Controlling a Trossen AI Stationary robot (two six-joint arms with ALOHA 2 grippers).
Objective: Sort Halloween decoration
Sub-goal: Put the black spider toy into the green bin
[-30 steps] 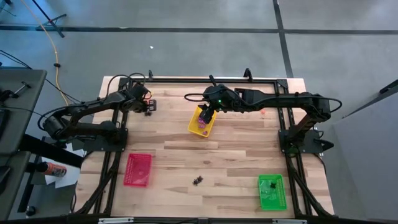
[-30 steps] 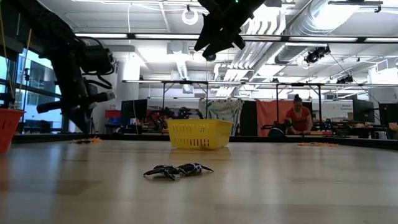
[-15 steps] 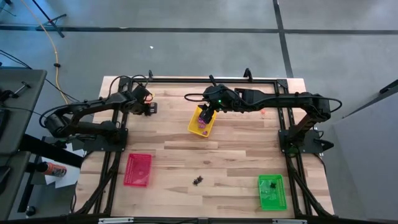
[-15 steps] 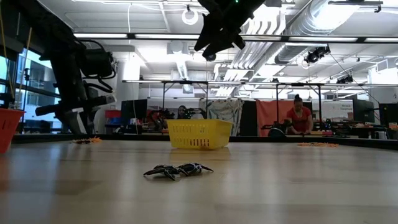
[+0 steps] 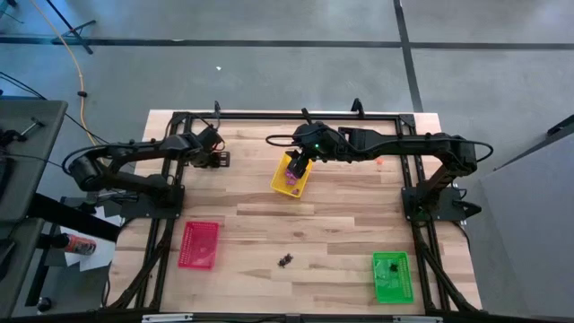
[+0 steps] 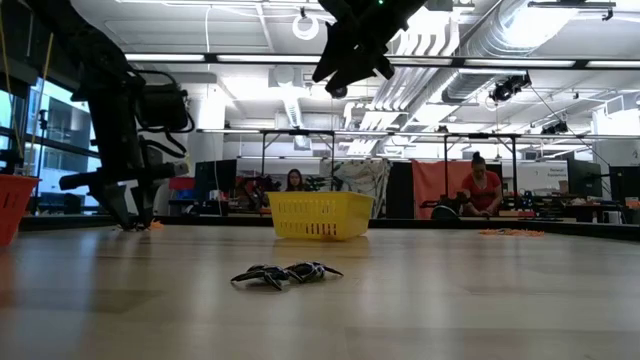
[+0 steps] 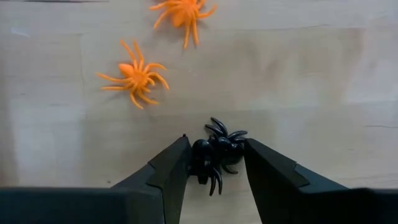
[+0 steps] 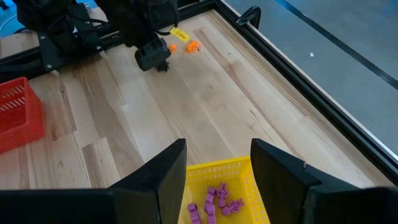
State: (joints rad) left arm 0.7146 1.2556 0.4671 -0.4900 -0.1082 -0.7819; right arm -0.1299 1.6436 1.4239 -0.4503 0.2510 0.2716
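Note:
A black spider trinket [image 7: 219,151] lies on the wood at the table's far left, between the two fingers of my open left gripper [image 7: 216,142], which points down at it [image 5: 219,161]. Two orange spiders [image 7: 137,76] [image 7: 183,11] lie just beyond. My right gripper [image 8: 214,171] hangs open and empty above the yellow tray [image 5: 291,176], which holds purple trinkets [image 8: 214,200]. A small black clump of trinkets [image 5: 286,260] [image 6: 286,273] lies near the table's front middle. My left gripper has one finger [image 7: 171,165] on each side of the black spider's body [image 7: 208,149], coming from above. The spider lies flat on the table. Whether a finger touches it, I cannot tell.
A red tray [image 5: 199,244] stands at the near left and a green tray [image 5: 392,275] with dark bits at the near right. A few orange bits [image 6: 510,232] lie at the far right. People show in the room behind the table.
My left gripper has sunk toward the table at the far left and has opened; its fingers now stand around the black spider. My right gripper has kept still over the yellow tray.

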